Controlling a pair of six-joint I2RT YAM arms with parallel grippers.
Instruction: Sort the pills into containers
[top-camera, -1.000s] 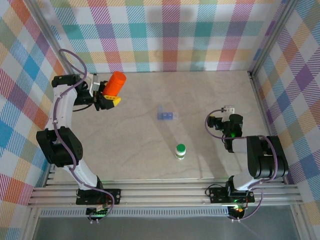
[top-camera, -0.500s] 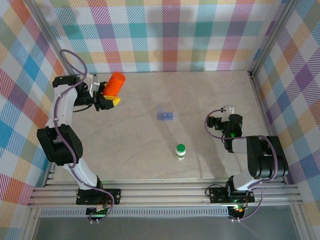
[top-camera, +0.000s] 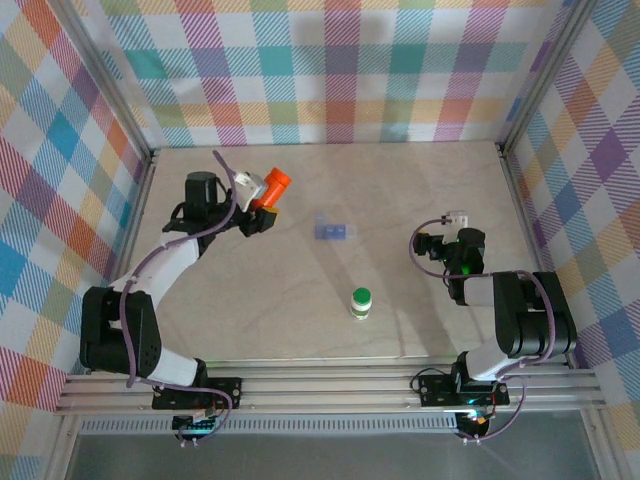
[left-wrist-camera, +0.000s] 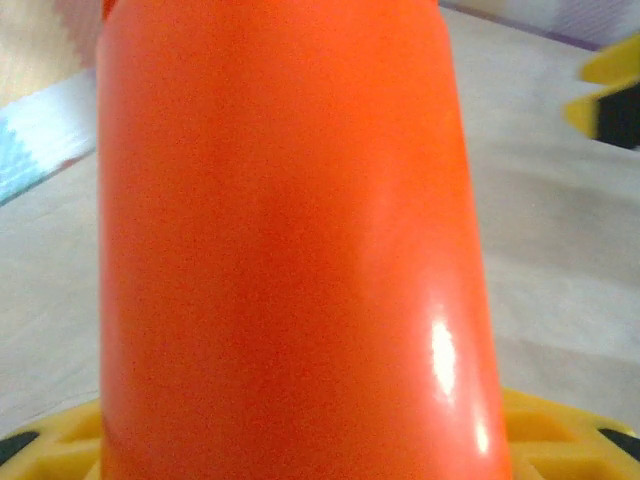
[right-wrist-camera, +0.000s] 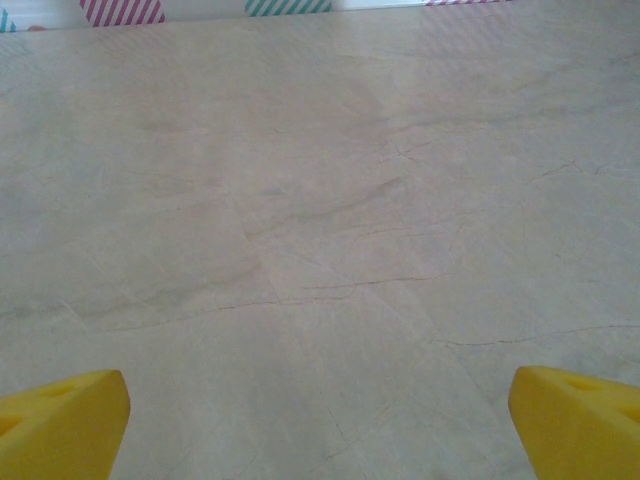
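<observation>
- Top external: a green-capped bottle (top-camera: 361, 302) with a white body stands upright near the middle of the table (top-camera: 420, 180). Any print on it is too small to read.
- The left arm (top-camera: 150, 275) bends up from its base and reaches far left of and beyond the green-capped bottle. The left gripper (top-camera: 264, 203) is clamped on an orange bottle (top-camera: 272, 187).
- The orange bottle is plain, glossy and tilted, with its far end pointing away and to the right. Whether it touches the table cannot be told.
- A translucent blue pill box (top-camera: 331, 230) lies beyond the green-capped bottle, slightly to its left and well apart from it.
- The right arm (top-camera: 520, 320) is folded close to its base, with its wrist to the right of the green-capped bottle and a little farther back.
- Left wrist: the orange bottle (left-wrist-camera: 290, 250) has a smooth side with no lettering, and yellow fingers (left-wrist-camera: 560, 430) show beneath it.
- Right wrist: the right gripper (right-wrist-camera: 320, 415) stands wide open and holds nothing, with both yellow fingertips over bare marbled table (right-wrist-camera: 320, 200).
</observation>
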